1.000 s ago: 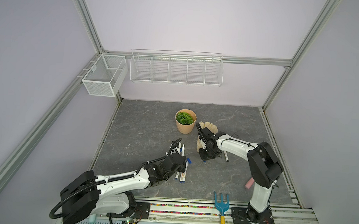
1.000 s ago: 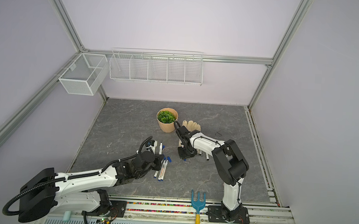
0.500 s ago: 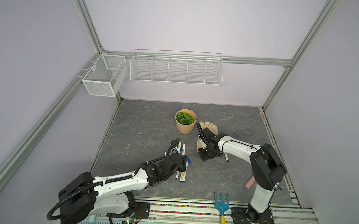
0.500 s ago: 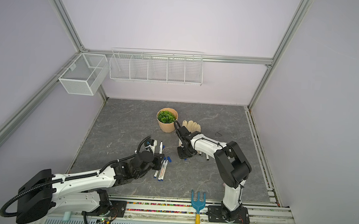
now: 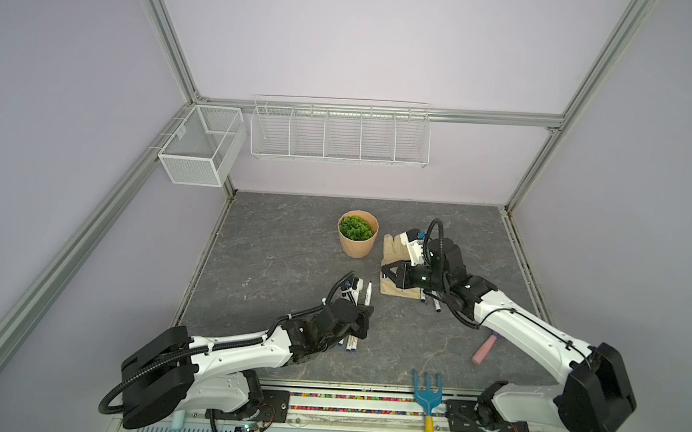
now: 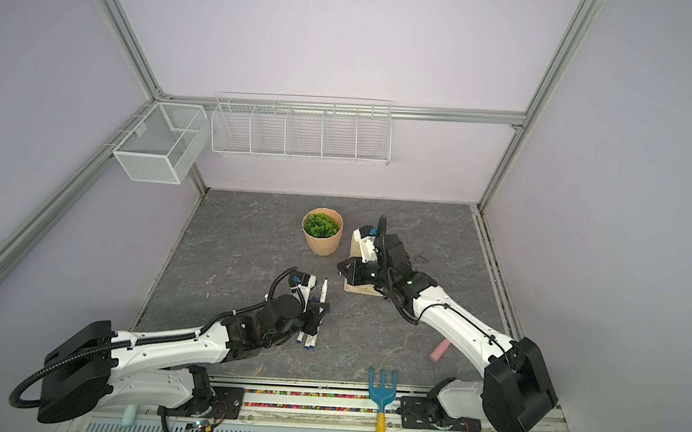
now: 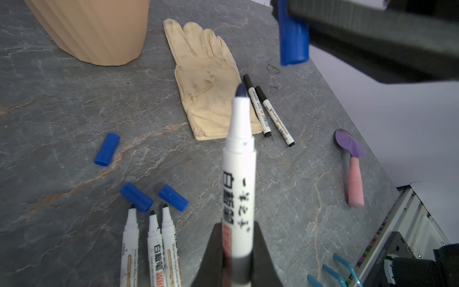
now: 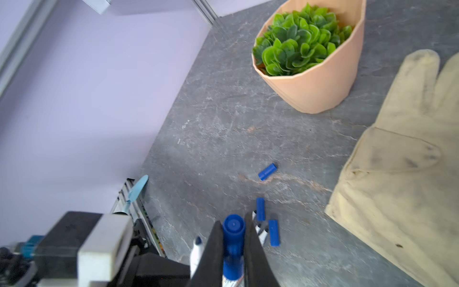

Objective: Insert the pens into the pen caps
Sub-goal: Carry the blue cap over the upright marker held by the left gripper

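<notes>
Pen (image 7: 239,174) pinched tight in the left gripper (image 7: 237,228), bare tip up, clear of the table (image 7: 74,111)! The right gripper (image 8: 233,222) is clamped on a blue cap (image 8: 233,238), near that tip, not touching. Below lie three bare pens (image 7: 151,248) and three loose caps (image 7: 136,196); two capped pens (image 7: 258,109) sit just beside the glove (image 7: 206,82).

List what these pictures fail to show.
Three lying pens: rear ends cut by left wrist view's bottom edge.
Held pen: rear end hidden inside the left hand.
Blue cap: inner part hidden inside the right hand, blurred, left wrist view.
Loose caps: too small in both top views.
</notes>
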{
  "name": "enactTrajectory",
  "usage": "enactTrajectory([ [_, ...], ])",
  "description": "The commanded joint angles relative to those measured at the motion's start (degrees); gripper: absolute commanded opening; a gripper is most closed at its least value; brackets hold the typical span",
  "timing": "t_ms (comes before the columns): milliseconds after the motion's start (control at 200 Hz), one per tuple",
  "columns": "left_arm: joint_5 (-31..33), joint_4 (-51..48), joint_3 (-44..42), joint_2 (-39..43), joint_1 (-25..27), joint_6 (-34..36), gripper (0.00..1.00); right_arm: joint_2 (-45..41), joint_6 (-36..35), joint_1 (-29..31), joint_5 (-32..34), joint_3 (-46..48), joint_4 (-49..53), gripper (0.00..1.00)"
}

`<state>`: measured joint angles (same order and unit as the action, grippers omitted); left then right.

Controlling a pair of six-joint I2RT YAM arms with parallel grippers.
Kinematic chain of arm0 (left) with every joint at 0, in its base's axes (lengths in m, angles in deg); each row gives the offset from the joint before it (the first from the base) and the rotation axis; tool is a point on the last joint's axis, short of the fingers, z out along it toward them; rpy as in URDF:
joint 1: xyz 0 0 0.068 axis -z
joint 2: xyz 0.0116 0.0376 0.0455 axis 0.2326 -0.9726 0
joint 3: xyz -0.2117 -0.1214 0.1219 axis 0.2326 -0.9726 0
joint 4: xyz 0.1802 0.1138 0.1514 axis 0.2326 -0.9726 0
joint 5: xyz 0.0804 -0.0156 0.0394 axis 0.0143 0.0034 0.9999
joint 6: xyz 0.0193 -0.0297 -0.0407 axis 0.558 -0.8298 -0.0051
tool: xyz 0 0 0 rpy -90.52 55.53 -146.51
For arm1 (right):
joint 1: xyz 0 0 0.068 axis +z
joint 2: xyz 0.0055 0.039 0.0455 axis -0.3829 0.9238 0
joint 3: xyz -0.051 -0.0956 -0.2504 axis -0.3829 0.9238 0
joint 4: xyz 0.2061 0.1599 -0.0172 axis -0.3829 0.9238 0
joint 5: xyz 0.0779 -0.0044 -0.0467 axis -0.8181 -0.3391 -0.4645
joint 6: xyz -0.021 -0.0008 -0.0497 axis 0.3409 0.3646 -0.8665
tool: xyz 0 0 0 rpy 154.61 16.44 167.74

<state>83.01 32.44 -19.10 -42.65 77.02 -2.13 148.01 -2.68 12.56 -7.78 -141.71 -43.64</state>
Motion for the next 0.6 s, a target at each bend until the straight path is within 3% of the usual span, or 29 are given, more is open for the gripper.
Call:
enactTrajectory([
  [0, -1.34, 1.22, 1.80, -1.01, 0.50, 2.01, 0.00, -0.49, 3.42, 0.37, -3.54, 1.12, -7.45, 0.07],
  [595, -1.05, 0.22, 3.72, -2.40, 1.09, 3.30, 0.00, 2.12, -3.48, 2.86, 0.62, -2.57, 2.17, 0.07],
])
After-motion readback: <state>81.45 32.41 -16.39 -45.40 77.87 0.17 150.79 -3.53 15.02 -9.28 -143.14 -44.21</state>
